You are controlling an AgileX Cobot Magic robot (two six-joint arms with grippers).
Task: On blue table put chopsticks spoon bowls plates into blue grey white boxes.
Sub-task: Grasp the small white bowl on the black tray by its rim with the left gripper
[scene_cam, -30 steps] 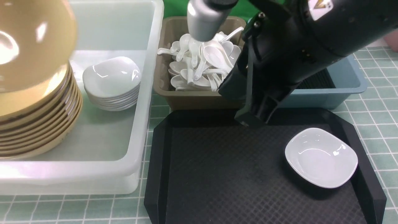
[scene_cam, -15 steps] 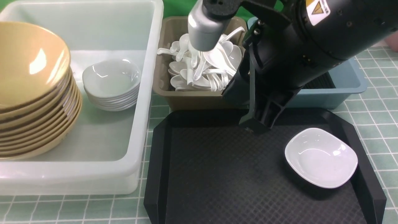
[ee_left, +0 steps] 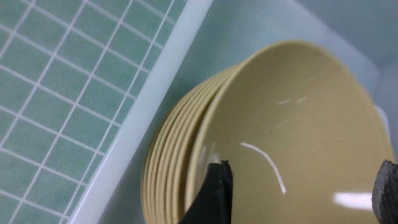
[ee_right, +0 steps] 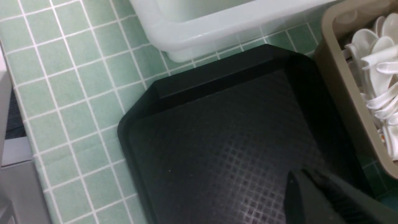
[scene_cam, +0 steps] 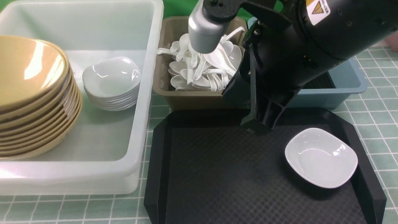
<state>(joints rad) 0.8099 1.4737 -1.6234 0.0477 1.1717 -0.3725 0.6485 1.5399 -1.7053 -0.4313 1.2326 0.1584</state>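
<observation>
Robot laboratory bench: a robot arm point(scene_cam: 311, 46) is hanging over a tiled table point(scene_cam: 385, 130) carrying plastic tubs point(scene_cam: 146, 93); a green screen point(scene_cam: 175, 7) is standing behind.

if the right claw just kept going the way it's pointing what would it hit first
Most likely the textured floor of the black tray, near its far edge: the shut right claw points down at it. The white plate lies off to the side. Height above the tray is unclear.
</observation>
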